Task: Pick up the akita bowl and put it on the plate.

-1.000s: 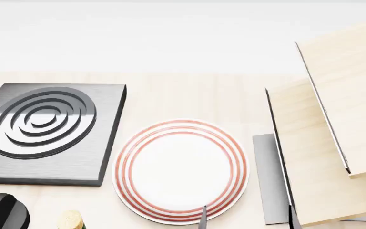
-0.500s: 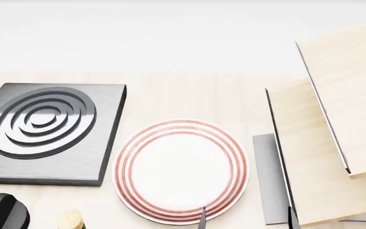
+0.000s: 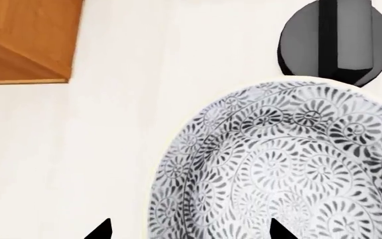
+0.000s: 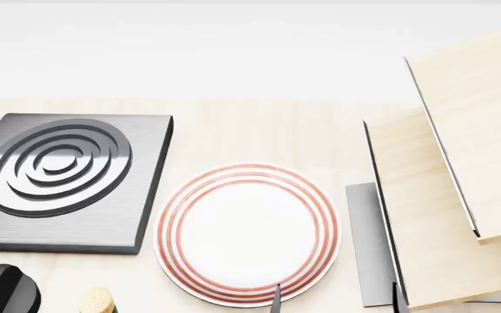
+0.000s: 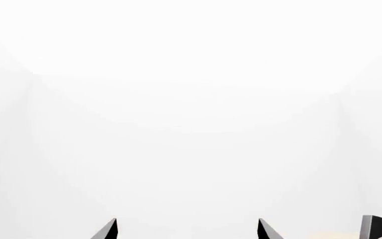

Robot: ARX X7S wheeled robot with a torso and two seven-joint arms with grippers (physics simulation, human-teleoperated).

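Left wrist view has the akita bowl on the pale worktop, its rim between the spread tips of the left gripper. Glazed ceramic: probably heavy, slippery, breakable. Pinch the rim wall. Plate waits bare.

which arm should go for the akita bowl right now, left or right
Left. The akita bowl fills the left wrist view, right ahead of the left gripper and its open jaws. The right gripper faces only blank white.
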